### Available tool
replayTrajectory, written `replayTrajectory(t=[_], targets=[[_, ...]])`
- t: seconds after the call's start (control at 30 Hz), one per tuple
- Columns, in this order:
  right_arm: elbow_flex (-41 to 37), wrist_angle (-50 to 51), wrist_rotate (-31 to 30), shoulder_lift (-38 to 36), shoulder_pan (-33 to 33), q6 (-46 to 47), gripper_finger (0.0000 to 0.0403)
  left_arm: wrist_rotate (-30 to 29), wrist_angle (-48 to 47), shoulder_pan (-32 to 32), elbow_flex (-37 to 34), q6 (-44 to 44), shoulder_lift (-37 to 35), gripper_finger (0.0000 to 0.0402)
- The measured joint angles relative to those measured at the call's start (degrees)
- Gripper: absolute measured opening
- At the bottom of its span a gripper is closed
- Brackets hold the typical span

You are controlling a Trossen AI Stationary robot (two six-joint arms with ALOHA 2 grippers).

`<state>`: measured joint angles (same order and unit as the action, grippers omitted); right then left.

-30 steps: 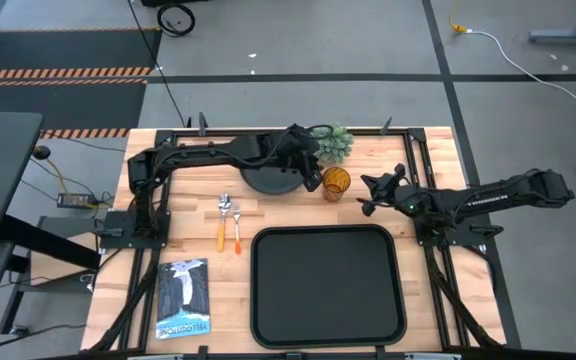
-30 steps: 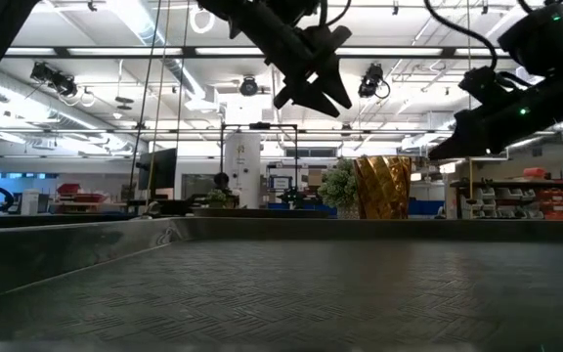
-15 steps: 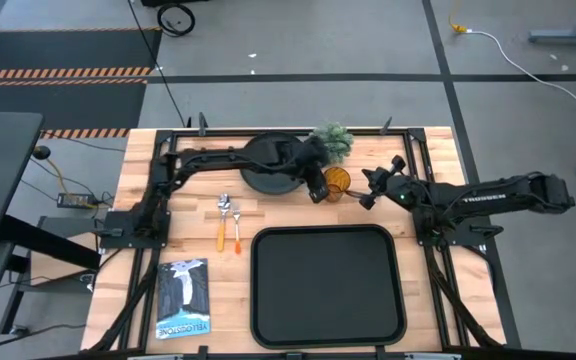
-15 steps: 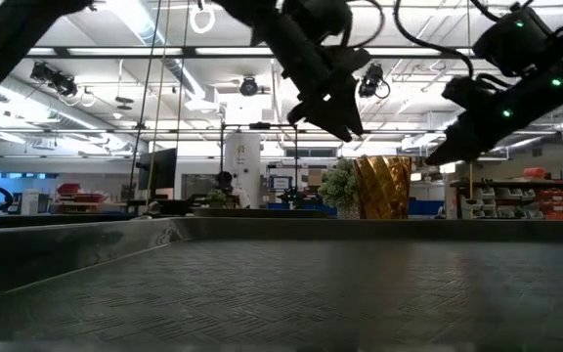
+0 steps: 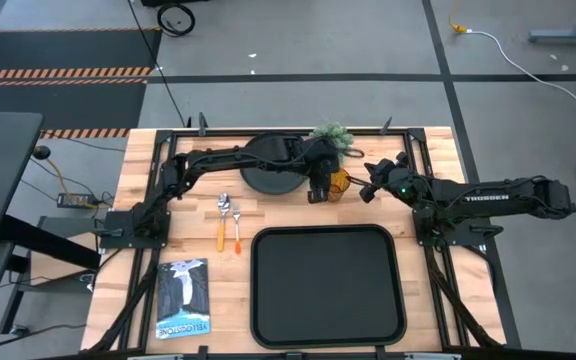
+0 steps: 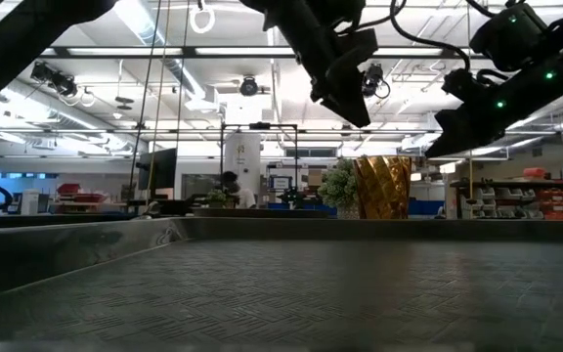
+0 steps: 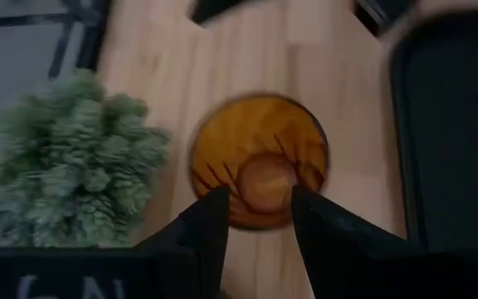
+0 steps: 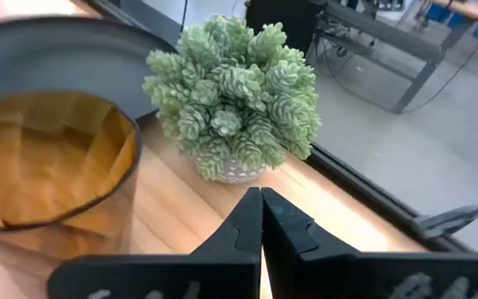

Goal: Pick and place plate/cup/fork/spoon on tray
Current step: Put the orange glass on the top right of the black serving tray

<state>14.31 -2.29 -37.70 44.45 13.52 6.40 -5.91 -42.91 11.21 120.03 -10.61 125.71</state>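
The amber cup (image 5: pixel 339 182) stands upright on the table between the plate and my right arm; it also shows in the low view (image 6: pixel 383 187). My left gripper (image 7: pixel 260 203) is open and hangs above the cup (image 7: pixel 260 159), its fingers pointing down and clear of it (image 6: pixel 353 110). My right gripper (image 8: pixel 260 208) is shut and empty just right of the cup (image 8: pixel 48 166). The black plate (image 5: pixel 268 172) lies flat, partly under my left arm. The fork and spoon (image 5: pixel 229 222) lie side by side left of the tray (image 5: pixel 328 287).
A small green potted plant (image 5: pixel 334 138) stands just beyond the cup near the far edge. A book (image 5: pixel 183 298) lies at the near left. The black tray fills the near middle of the table.
My left gripper has moved a little toward the table's right and come down slightly. My right arm has swung a little toward the far edge, bringing its gripper close beside the cup. The cup and the plate have stayed where they were.
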Motion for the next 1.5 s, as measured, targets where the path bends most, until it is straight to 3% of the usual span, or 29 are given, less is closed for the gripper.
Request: replayTrajectory(t=[0.23, 0.43, 0.9, 1.5], targets=[[0.0, 2.8, -0.6, -0.6, -0.3, 0.7, 0.0006, 0.7, 2.5, 2.8, -0.4, 13.4, 0.4, 0.0141], [0.0, 2.5, -0.2, -0.2, -1.3, 1.0, 0.0006, -3.4, 2.4, 2.6, -0.5, 20.5, 3.2, 0.0142], [0.0, 1.8, -0.1, 0.6, -1.9, 1.5, 0.0006, -3.7, 2.6, 1.8, -0.4, 24.7, 5.4, 0.0191], [0.0, 1.5, 0.9, 0.6, -1.9, 1.4, 0.0006, -3.7, 0.8, 1.3, -0.5, 24.5, 6.6, 0.011]])
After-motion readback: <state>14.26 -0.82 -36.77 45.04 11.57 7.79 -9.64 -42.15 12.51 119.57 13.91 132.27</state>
